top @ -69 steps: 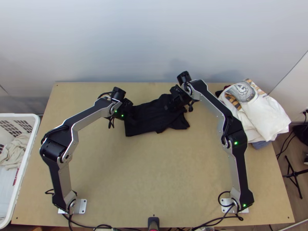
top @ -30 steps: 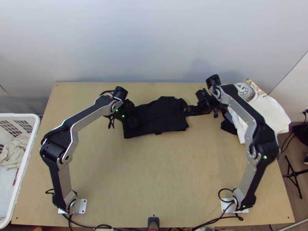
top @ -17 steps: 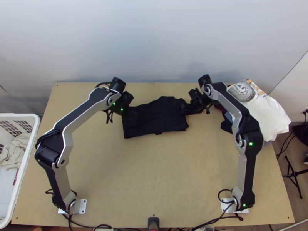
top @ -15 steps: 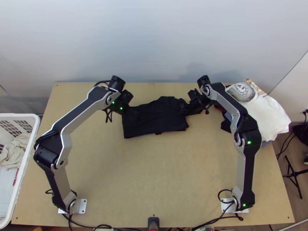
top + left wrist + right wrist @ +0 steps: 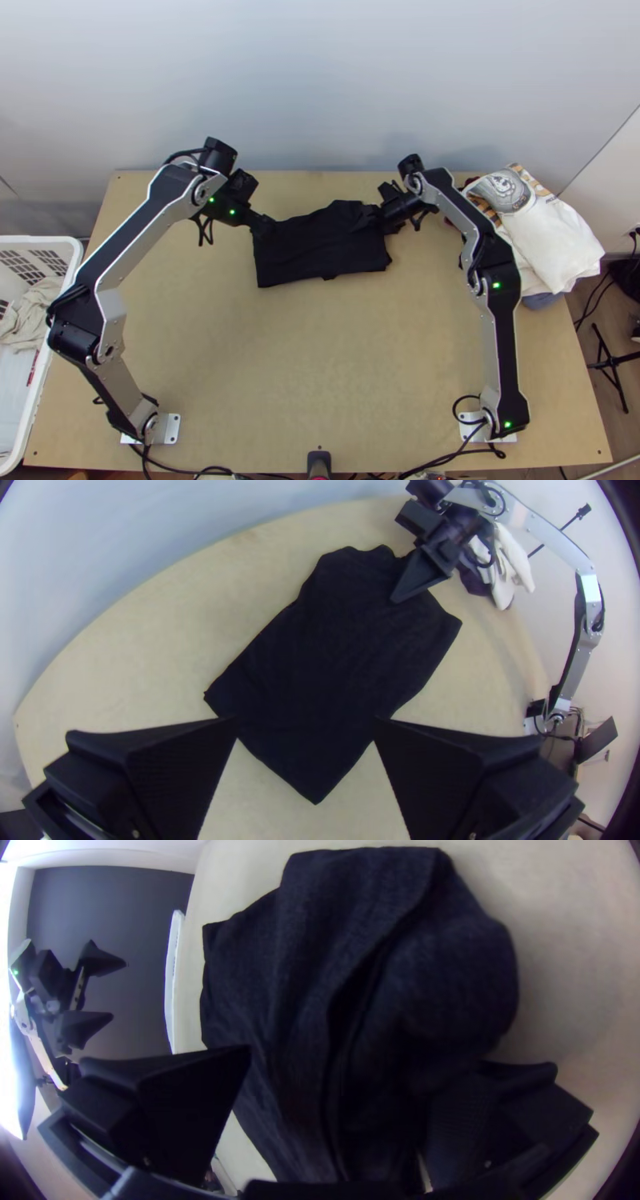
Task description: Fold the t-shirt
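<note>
Black t-shirt (image 5: 320, 248) is on the table (image 5: 320, 360), far half, roughly mid-width, between the two grippers. It lies as a compact folded slab, longer across the table than deep — near edge fairly straight, far edge stepped. Right wrist view shows overlapping layers with a deep crease running through them and a soft, rounded bulge beside it; can't tell the number of folds. Left gripper (image 5: 262, 227) is at the shirt's left end, jaws spread wide with nothing clamped. In the left wrist view both fingertips of the left gripper (image 5: 307, 719) overlap the dark cloth; contact or hover, can't tell. Right gripper (image 5: 366, 218) is at the shirt's other end, toward the far corner. Its jaws are apart too: right wrist view has cloth running through the gap of the right gripper (image 5: 363, 1059), not pinched. One of its fingers blends into the black fabric, so touch there is unclear. Clothes pile on the table's right side, behind the right arm — white garment (image 5: 552, 240) with a grey print on top, blue-grey cloth (image 5: 544, 301) poking out underneath. White basket (image 5: 72, 272) stands at the table's left edge with beige cloth (image 5: 30, 316) inside.
</note>
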Tool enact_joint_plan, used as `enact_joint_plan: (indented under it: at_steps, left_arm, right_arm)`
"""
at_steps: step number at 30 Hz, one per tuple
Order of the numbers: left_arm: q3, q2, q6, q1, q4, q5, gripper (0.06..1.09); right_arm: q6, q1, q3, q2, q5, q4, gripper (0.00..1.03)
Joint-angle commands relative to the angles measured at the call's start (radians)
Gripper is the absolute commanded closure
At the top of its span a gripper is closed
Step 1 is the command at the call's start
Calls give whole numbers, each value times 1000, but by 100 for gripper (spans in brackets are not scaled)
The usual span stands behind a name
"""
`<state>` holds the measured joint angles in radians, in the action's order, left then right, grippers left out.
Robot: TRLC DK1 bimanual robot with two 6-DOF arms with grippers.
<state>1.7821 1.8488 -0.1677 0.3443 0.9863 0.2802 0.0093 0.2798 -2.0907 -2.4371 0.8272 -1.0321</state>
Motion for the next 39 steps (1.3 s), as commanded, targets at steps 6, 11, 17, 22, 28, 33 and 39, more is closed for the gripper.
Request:
enact_joint_plan:
  at_steps: [6,11,17,22,28,33,39]
  left_arm:
    - [-1,-25,-26,-41,34,1,11]
    - [-30,-43,-30,-53,32,1,11]
    - [-78,-69,-53,-110,28,1,11]
    - [-135,-108,-72,-140,12,4,11]
    - [-216,-146,-79,-169,-18,11,11]
    - [-293,-180,-81,-203,-46,11,11]
    - [-343,-206,-96,-218,-55,13,11]
  right_arm:
    - [3,160,-60,-14,-119,-25,37]
    - [34,180,-49,6,-148,58,100]
    - [35,176,-49,93,-140,23,100]
    - [35,142,-57,245,-126,6,100]
    - [32,73,-132,337,-122,-40,100]
    - [32,-19,-161,420,-161,-42,100]
    - [34,-142,-167,483,-197,-37,100]
